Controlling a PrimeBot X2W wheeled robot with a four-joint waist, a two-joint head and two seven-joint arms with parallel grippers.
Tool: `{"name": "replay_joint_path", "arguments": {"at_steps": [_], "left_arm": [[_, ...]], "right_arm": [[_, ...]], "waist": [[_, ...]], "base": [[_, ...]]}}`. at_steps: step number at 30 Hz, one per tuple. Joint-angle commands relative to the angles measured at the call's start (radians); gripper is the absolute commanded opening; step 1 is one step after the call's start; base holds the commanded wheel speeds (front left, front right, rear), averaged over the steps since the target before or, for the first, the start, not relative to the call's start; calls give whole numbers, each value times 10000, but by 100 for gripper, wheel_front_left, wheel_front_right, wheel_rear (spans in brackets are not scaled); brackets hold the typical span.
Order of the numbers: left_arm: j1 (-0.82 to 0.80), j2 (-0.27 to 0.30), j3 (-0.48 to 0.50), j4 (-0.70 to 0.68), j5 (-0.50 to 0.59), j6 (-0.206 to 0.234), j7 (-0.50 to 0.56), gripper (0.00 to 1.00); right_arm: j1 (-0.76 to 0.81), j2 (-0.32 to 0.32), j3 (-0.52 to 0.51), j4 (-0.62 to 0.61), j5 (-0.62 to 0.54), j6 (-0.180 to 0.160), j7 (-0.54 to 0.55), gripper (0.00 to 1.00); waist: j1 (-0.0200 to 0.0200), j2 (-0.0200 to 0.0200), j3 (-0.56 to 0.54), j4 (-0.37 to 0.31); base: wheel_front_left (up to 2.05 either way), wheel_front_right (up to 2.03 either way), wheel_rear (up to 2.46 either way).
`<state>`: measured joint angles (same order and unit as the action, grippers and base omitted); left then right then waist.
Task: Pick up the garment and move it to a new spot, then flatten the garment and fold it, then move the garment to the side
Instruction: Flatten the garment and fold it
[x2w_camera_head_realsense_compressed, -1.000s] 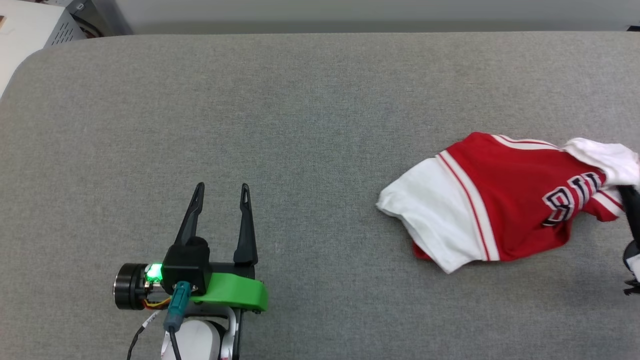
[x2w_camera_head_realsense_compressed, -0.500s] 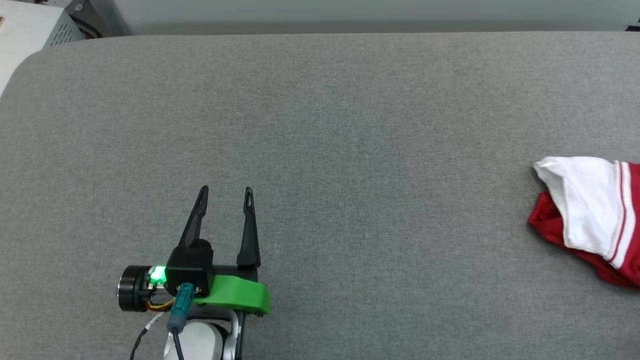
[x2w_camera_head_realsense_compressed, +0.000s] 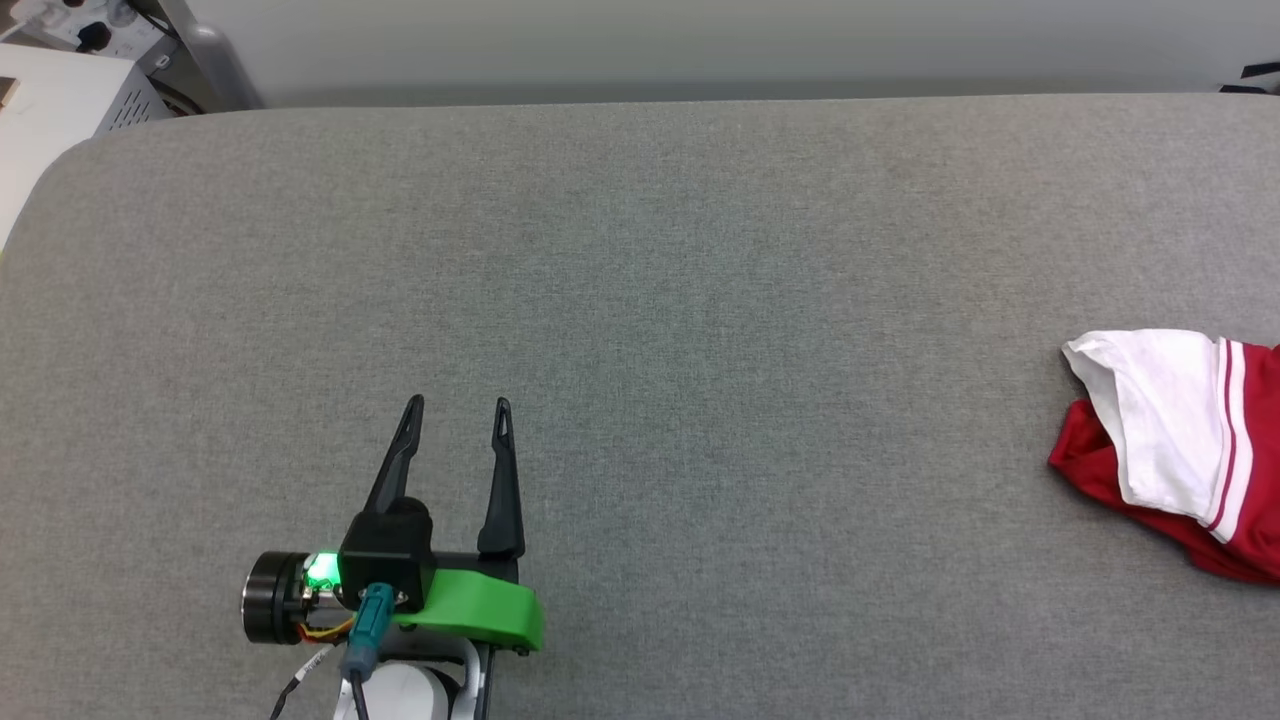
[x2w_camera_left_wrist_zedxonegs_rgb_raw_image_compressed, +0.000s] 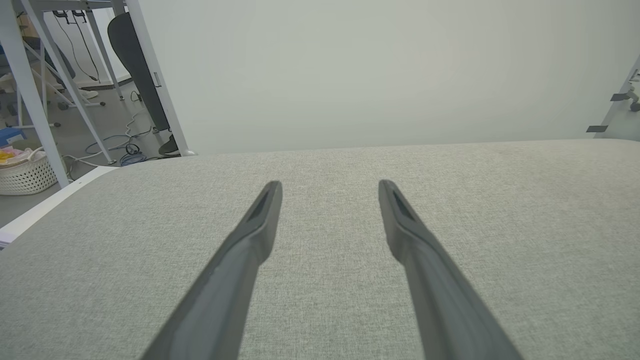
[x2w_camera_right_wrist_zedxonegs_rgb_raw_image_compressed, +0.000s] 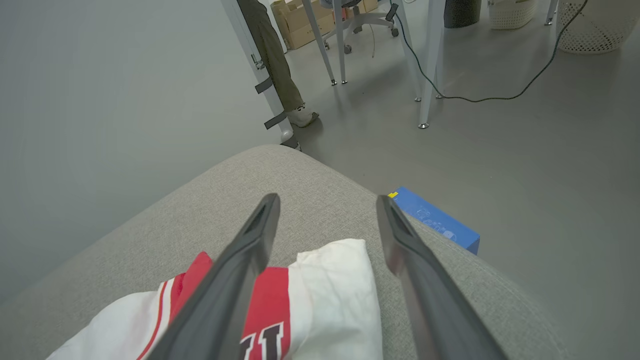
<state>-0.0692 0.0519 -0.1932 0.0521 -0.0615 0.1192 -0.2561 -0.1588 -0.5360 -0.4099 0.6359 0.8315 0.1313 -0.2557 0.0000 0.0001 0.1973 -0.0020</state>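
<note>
The garment (x2w_camera_head_realsense_compressed: 1165, 430), red with a white sleeve and striped trim, lies crumpled on the grey table (x2w_camera_head_realsense_compressed: 640, 300) at the head view's right edge, partly cut off. In the right wrist view the garment (x2w_camera_right_wrist_zedxonegs_rgb_raw_image_compressed: 330, 295) lies under my right gripper (x2w_camera_right_wrist_zedxonegs_rgb_raw_image_compressed: 327, 200), near the table's rounded corner. That gripper is open, its fingers spread above the cloth with nothing between them. My left gripper (x2w_camera_head_realsense_compressed: 459, 402) rests open over bare table at the lower left, far from the garment. The left wrist view shows this left gripper (x2w_camera_left_wrist_zedxonegs_rgb_raw_image_compressed: 329, 183) with nothing between its fingers.
Just past the table's corner a blue box (x2w_camera_right_wrist_zedxonegs_rgb_raw_image_compressed: 435, 220) lies on the floor. A person's leg and white shoe (x2w_camera_right_wrist_zedxonegs_rgb_raw_image_compressed: 300, 116) stand by a wall panel. Table legs and a cable cross the floor beyond. A white cabinet (x2w_camera_head_realsense_compressed: 50, 110) is off the table's far left corner.
The garment has slid right, to the edge of the head view. The right gripper, which was at its right end, has let go and stands open. The left gripper stays put; the camera tilted slightly.
</note>
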Motion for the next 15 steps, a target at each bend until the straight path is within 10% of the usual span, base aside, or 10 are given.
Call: {"name": "replay_joint_path", "arguments": {"at_steps": [1,8,15], "left_arm": [[166,-17,1,-27,-46,12,-57,100],[264,-17,19,-96,1,-17,-57,100],[143,-17,-98,-165,34,-54,-57,100]], "right_arm": [[197,255,-420,-616,-720,-6,-57,100],[483,1136,-755,-4195,-3463,-6,313,100],[405,-7,1471,-6995,-4132,-6,3024,100]], "waist": [[0,-1,-94,-31],[0,-1,-222,-89],[0,-1,-99,27]], "base": [[0,0,0],[0,0,0],[0,0,0]]}}
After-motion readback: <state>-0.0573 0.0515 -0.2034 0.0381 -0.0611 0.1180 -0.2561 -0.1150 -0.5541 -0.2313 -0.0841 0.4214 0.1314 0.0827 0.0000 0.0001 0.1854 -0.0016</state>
